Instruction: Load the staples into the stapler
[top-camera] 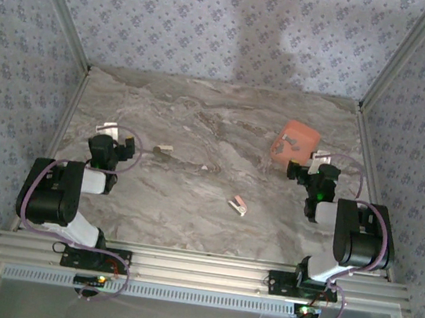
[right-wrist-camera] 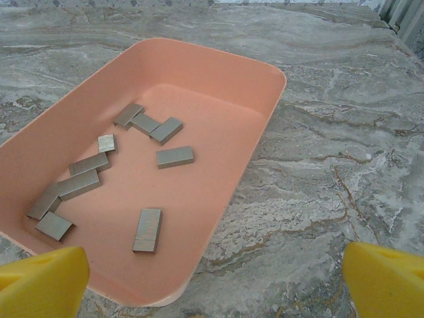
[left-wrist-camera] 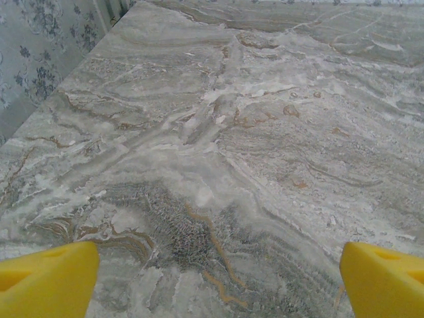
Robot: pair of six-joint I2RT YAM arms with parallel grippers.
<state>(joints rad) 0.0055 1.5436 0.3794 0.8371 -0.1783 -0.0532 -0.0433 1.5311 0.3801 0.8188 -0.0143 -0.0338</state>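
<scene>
The stapler [top-camera: 238,204], tiny with a pale pink top and white base, lies on the marble table near the front centre, between the two arms and apart from both. Staples [right-wrist-camera: 147,230] lie as several grey metal strips scattered inside a salmon tray [right-wrist-camera: 265,66]; from above, the tray [top-camera: 299,132] sits at the right back. My right gripper [right-wrist-camera: 213,281] is open just in front of the tray's near corner, its yellow fingertips [right-wrist-camera: 43,281] wide apart and holding nothing. Over bare marble at the left, my left gripper [left-wrist-camera: 215,285] is also open and holds nothing.
A small whitish oblong piece [top-camera: 164,149] lies on the table right of the left gripper [top-camera: 118,136]. Patterned walls with metal posts close in the table on the left, right and back. The right gripper [top-camera: 311,161] hovers by the tray's front edge.
</scene>
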